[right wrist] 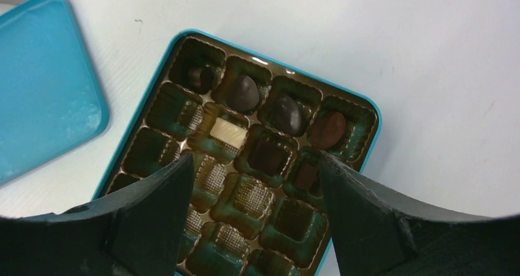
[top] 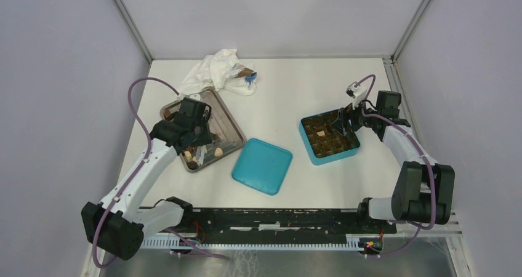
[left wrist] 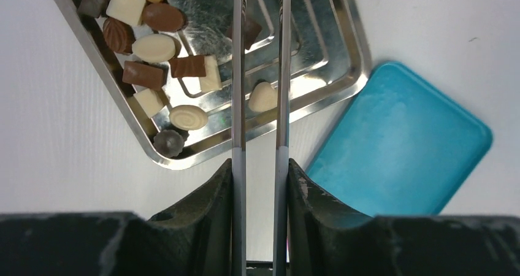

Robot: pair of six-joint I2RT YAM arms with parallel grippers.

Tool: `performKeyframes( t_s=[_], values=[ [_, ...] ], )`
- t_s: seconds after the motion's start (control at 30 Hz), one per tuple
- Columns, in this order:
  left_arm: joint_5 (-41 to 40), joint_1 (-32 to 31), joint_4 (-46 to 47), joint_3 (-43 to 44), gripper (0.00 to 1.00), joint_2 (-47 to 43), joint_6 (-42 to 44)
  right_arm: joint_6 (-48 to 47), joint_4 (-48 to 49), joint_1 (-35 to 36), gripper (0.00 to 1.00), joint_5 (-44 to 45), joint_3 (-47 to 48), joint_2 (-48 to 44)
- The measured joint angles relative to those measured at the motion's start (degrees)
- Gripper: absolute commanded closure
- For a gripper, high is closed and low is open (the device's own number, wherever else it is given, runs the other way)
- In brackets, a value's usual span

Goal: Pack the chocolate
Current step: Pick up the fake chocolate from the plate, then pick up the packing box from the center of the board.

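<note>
Steel shows first. The left jaws hold steel tongs with two long, thin arms that run side by side with only a narrow slot between them, and they hang over the metal tray on the left of the tabletop. A dark brown piece sits against those arms, partly behind the left one. The tips run out of the wrist view, so we cannot tell whether it is pinched or only lying beneath them. Through the slot we see a cream heart-shaped piece lying on the tray floor.

Most of the loose chocolate is bunched in the tray corner nearest the arm bases. The cream ovals lie flat with their long axes roughly across the wrist view, and the brown bars are tilted beside them.

The right jaws stand wide apart above the open teal box on the right of the tabletop, and nothing is between them. In the box's cells (a gold-brown insert) we count four dark pieces along the far row. In the next row a cream rectangle lies with its long axis across its cell, slightly tilted, and two dark squares sit in cells beside it.

The teal lid lies flat between tray and box, just beside the tray's corner. A crumpled white wrapping lies at the tray's far end.
</note>
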Motion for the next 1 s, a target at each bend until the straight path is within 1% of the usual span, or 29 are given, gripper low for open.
performKeyframes(
  t_s=[0.1,0.27,0.43,0.53,0.7,0.93,1.0],
  values=[
    [1.9,0.0,1.4,0.0,0.98,-3.6,0.0,-1.0,-1.0,0.0,0.18,1.9,0.0,0.4],
    [5.2,0.0,4.2,-1.2,0.98,-6.9,0.0,-2.2,-1.5,0.0,0.21,10.0,0.2,1.4],
    [8.5,0.0,5.7,-3.4,0.98,-7.2,0.0,-2.7,-1.6,0.0,0.36,16.7,0.5,4.5],
    [10.8,0.0,6.9,-4.0,0.98,-7.4,0.1,-2.6,-1.7,0.0,0.38,18.5,0.9,6.8],
    [14.4,0.0,9.2,-4.4,0.98,-8.1,0.2,-2.0,-1.0,0.0,0.42,20.3,1.3,8.1],
    [19.0,0.0,12.4,-5.2,0.98,-9.3,0.2,-0.1,1.3,0.0,0.62,20.3,1.3,9.7],
    [20.2,0.0,13.1,-5.3,0.98,-9.3,0.2,0.4,2.0,0.0,0.69,20.3,1.3,9.9]
  ],
)
